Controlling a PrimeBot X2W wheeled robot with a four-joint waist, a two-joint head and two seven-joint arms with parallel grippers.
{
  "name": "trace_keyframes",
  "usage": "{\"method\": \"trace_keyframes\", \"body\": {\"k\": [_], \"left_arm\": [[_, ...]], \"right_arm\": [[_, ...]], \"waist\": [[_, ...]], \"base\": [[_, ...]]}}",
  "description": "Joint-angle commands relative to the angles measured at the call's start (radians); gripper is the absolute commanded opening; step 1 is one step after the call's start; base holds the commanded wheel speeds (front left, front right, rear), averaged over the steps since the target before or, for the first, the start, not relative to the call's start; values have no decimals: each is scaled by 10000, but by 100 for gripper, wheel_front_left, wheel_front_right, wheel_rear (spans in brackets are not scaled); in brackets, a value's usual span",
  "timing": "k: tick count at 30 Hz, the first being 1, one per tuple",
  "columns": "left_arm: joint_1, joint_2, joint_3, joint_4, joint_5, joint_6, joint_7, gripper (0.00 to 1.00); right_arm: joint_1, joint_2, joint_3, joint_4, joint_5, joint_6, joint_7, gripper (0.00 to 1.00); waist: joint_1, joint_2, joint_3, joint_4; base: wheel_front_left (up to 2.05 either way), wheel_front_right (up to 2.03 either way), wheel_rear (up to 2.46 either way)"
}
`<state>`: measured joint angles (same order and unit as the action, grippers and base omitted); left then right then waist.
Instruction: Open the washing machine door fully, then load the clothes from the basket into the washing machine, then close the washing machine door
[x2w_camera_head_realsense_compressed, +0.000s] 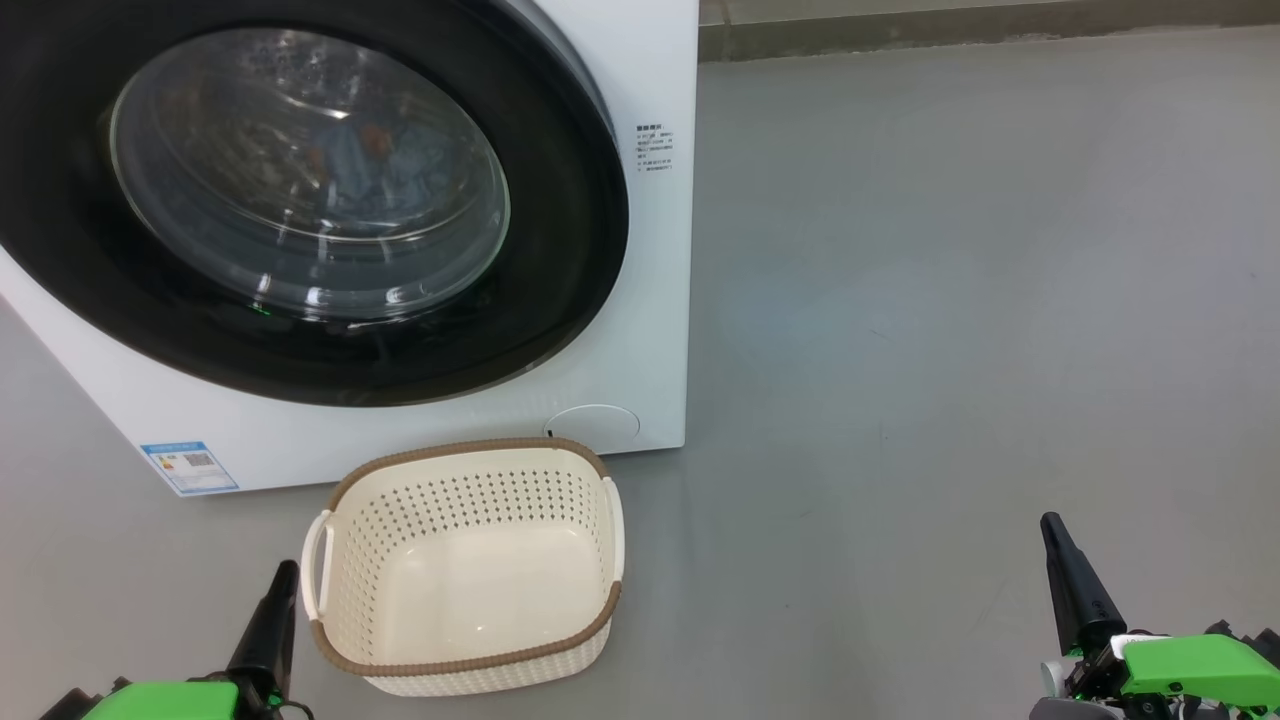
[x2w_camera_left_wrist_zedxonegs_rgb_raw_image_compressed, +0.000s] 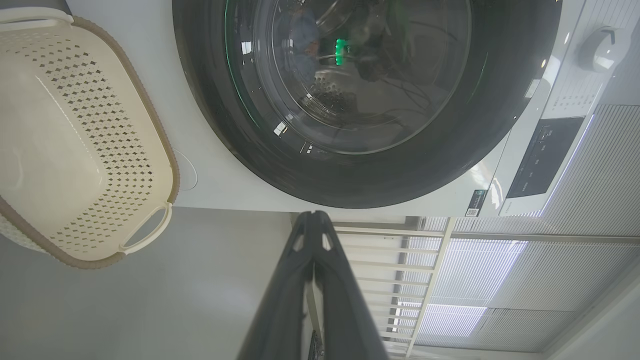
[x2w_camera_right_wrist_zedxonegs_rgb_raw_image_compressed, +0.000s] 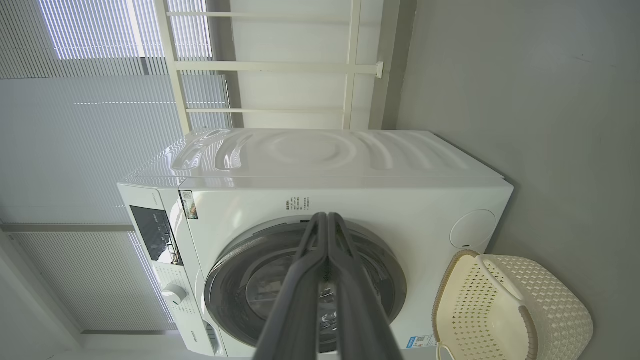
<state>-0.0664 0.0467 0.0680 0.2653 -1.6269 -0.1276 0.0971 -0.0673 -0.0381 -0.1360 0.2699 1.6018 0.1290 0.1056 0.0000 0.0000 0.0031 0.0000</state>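
The washing machine (x2w_camera_head_realsense_compressed: 650, 330) stands at upper left, and its door (x2w_camera_head_realsense_compressed: 565, 260) lies flat against the white front. Behind the glass I see blue fabric with orange spots, the clothes (x2w_camera_head_realsense_compressed: 365, 155), inside the drum. On the floor just in front stands the basket (x2w_camera_head_realsense_compressed: 470, 446), upright with nothing in it. My left gripper (x2w_camera_head_realsense_compressed: 288, 570) is shut beside the basket's left handle, holding nothing. My right gripper (x2w_camera_head_realsense_compressed: 1049, 520) is shut far to the right over bare floor. The left gripper (x2w_camera_left_wrist_zedxonegs_rgb_raw_image_compressed: 313, 215) points at the door's black rim (x2w_camera_left_wrist_zedxonegs_rgb_raw_image_compressed: 350, 187). The right gripper (x2w_camera_right_wrist_zedxonegs_rgb_raw_image_compressed: 327, 216) points at the washing machine (x2w_camera_right_wrist_zedxonegs_rgb_raw_image_compressed: 400, 200).
Grey floor (x2w_camera_head_realsense_compressed: 950, 300) spreads to the right of the machine up to a wall skirting (x2w_camera_head_realsense_compressed: 950, 35). A white railing (x2w_camera_right_wrist_zedxonegs_rgb_raw_image_compressed: 280, 65) and window blinds (x2w_camera_right_wrist_zedxonegs_rgb_raw_image_compressed: 100, 125) stand behind the washer. The control panel (x2w_camera_left_wrist_zedxonegs_rgb_raw_image_compressed: 545, 155) and dial (x2w_camera_left_wrist_zedxonegs_rgb_raw_image_compressed: 600, 47) sit on its top strip.
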Motion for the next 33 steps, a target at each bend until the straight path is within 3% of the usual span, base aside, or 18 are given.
{"method": "trace_keyframes", "body": {"k": [1, 33], "left_arm": [[-405, 127, 337, -206, 83, -31, 63, 0], [-410, 93, 385, -204, 123, -31, 102, 0]], "right_arm": [[-406, -121, 224, -252, 70, 17, 75, 0], [-406, -121, 225, -252, 70, 17, 75, 0]], "waist": [[0, 0, 0, 0], [0, 0, 0, 0]], "base": [[0, 0, 0], [0, 0, 0]]}}
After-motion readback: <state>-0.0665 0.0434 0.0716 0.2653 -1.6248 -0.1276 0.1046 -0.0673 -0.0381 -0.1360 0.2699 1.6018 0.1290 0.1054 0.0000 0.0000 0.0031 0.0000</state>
